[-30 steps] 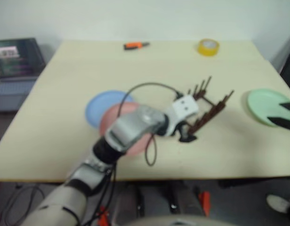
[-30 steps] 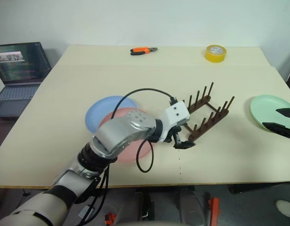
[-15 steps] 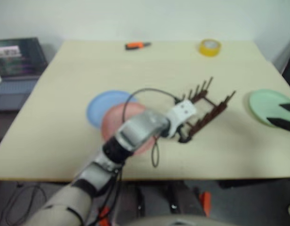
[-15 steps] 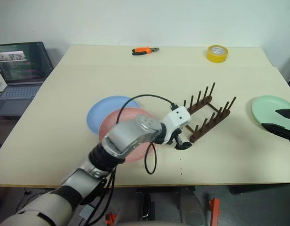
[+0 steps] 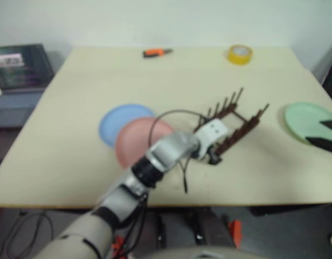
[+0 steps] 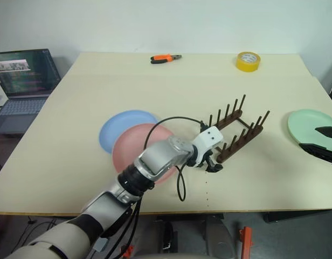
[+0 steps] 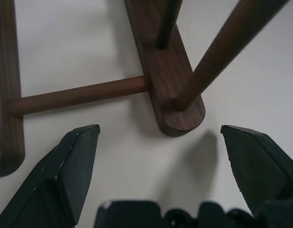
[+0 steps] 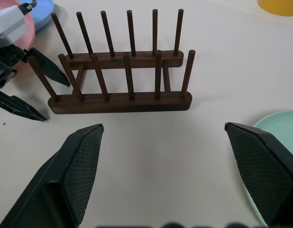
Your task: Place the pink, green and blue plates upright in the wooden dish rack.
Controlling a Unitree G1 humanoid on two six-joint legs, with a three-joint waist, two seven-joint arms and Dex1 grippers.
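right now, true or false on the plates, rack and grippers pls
1. The rack holds no plates. True.
2. The pink plate lies partly over the blue plate. True.
3. The green plate sits in the rack. False: it lies flat on the table, off to the rack's right.
4. The left gripper is shut on a peg. False: it is open at the near end of one rail, gripping nothing.
5. The right gripper is open and empty. True.
6. The yellow tape roll lies on the pink plate. False: it is at the table's far edge.
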